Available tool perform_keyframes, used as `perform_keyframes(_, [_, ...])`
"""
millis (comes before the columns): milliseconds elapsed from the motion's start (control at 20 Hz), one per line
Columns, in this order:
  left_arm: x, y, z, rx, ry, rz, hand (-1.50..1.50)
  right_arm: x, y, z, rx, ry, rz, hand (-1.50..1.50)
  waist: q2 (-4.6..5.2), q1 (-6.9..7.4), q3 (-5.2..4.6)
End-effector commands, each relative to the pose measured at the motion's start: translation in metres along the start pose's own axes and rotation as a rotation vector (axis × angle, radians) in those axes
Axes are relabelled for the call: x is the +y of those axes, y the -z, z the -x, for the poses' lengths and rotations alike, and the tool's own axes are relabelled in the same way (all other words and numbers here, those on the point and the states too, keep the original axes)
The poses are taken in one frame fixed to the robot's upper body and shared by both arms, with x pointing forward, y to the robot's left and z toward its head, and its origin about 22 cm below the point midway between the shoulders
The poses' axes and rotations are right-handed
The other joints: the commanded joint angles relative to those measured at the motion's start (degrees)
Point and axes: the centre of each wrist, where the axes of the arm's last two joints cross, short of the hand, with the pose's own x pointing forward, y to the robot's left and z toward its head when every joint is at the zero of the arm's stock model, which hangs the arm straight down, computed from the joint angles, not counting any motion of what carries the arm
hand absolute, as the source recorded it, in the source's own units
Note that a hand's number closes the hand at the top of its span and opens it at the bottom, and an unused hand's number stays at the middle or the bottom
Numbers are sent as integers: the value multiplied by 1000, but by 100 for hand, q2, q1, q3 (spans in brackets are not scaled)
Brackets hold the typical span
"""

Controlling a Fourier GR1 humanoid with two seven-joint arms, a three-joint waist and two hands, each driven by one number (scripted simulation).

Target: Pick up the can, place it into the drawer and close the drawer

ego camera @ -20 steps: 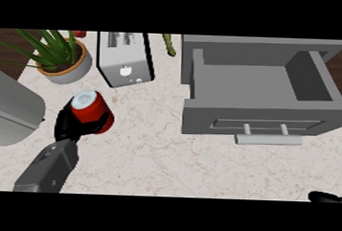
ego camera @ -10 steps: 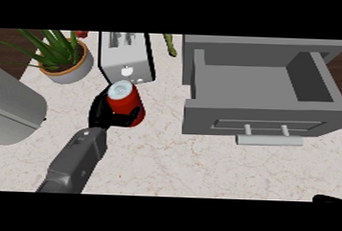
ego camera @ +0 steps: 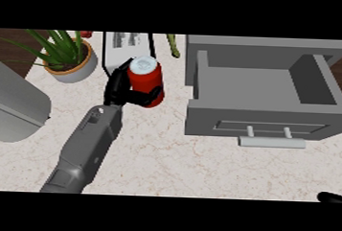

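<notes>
— Well, what fills most of the view?

— The pale marbled worktop (ego camera: 172, 160). On it sits the grey drawer (ego camera: 260, 84), pulled open so its floor shows, with its front panel towards the lower edge.

— And to the left of the drawer?

— Far left of it, a rounded grey appliance (ego camera: 11, 107) shows in part. Between that and the drawer a grey forearm (ego camera: 88, 148) comes in from below, slanting up towards the drawer's rear left corner.

— Anything farther back?

— Left of the drawer's back wall is a white toaster (ego camera: 127, 41). Farther left again is a potted plant (ego camera: 66, 58) with long green leaves.

— Where is the can?

— The red can (ego camera: 148, 80), silvery on top, is just left of the drawer's left wall, outside the drawer and tilted. The left hand (ego camera: 121, 91) grasps it, with black fingers curled across its lower half.

— Is it lifted?

— I cannot tell whether it touches the worktop.

— Any smaller things?

— A bar handle (ego camera: 272, 142) runs along the drawer's front. Of the right hand (ego camera: 334, 197), only a black tip shows below the drawer's right front corner. Whether that hand is clenched or released I cannot tell.
</notes>
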Motion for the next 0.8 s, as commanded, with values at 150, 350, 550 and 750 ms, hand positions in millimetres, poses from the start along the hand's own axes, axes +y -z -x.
perform_keyframes(150, [-53, 37, -82, -19, -1, 64, 150, 4, 7, 0, -7, 28, -3, -150, 7, -61, -2])
perform_keyframes(350, [-76, 41, -123, -38, -14, 73, 150, -2, -7, -3, -14, -13, -17, -150, 15, -99, -3])
perform_keyframes(550, [-99, 44, -173, -65, 26, 100, 150, 4, -5, 3, 6, -18, -27, -150, 18, -51, -3])
perform_keyframes(750, [-117, 46, -187, -54, 58, 93, 150, 4, 11, -4, -3, 1, 20, -150, 34, -67, -4])
